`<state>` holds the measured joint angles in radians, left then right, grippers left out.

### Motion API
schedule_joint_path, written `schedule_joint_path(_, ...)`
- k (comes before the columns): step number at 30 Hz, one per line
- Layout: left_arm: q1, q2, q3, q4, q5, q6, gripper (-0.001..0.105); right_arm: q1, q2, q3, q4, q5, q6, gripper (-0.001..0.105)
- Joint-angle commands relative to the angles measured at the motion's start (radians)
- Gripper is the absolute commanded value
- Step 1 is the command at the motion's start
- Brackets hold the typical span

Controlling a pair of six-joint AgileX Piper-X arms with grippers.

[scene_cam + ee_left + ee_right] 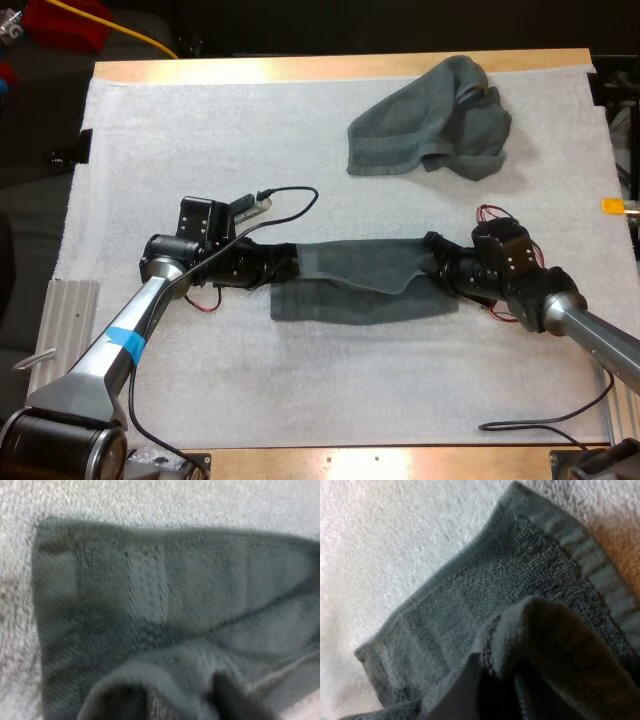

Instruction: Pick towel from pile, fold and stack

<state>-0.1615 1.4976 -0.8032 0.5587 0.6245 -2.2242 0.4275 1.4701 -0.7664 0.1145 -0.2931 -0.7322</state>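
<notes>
Towel (360, 272) between left and right jaws

Setting: robotics laboratory test station. Indicators:
- A left arm (160, 288) and a right arm (590, 335), both bare metal, work over one wooden counter (330, 68) covered by a white mat (200, 150).
- A ribbed aluminium plate (62, 320) lies beside the counter's left edge.
- The left end effector (285, 265) and right end effector (437, 258) each clamp one end of a grey-green towel (360, 268), the test material.
</notes>
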Motion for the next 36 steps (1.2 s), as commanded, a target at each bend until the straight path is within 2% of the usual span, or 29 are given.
schedule_joint_path(1,0.002,0.000,-0.006,-0.039,0.014,-0.022,0.061,-0.006,0.000,-0.007,-0.024,0.006,-0.002,0.027)
schedule_joint_path(3,0.002,0.000,-0.006,-0.066,0.029,-0.026,0.069,-0.006,0.000,-0.007,-0.068,0.006,-0.002,0.041)
schedule_joint_path(6,0.002,0.000,-0.006,-0.108,0.054,-0.030,0.068,-0.006,0.000,-0.007,-0.149,0.006,-0.005,0.055)
schedule_joint_path(10,0.002,0.000,-0.024,-0.153,0.095,-0.033,0.068,-0.006,0.000,-0.007,-0.279,0.025,-0.020,0.057)
schedule_joint_path(14,0.002,-0.001,-0.066,-0.152,0.165,-0.029,0.068,-0.006,-0.001,-0.007,-0.351,0.016,-0.105,0.057)
schedule_joint_path(16,0.002,-0.015,-0.081,-0.150,0.184,-0.029,0.068,-0.006,-0.009,-0.007,-0.346,-0.002,-0.133,0.057)
schedule_joint_path(23,0.002,-0.126,-0.082,-0.087,0.135,0.039,0.068,-0.006,-0.034,-0.007,-0.299,-0.040,-0.171,0.057)
schedule_joint_path(28,0.002,-0.230,-0.082,0.010,0.090,0.106,0.068,-0.006,-0.091,-0.007,-0.212,-0.040,-0.246,0.057)
schedule_joint_path(36,0.002,-0.362,-0.082,0.133,0.083,0.119,0.068,-0.006,-0.193,-0.007,-0.040,-0.039,-0.356,0.058)
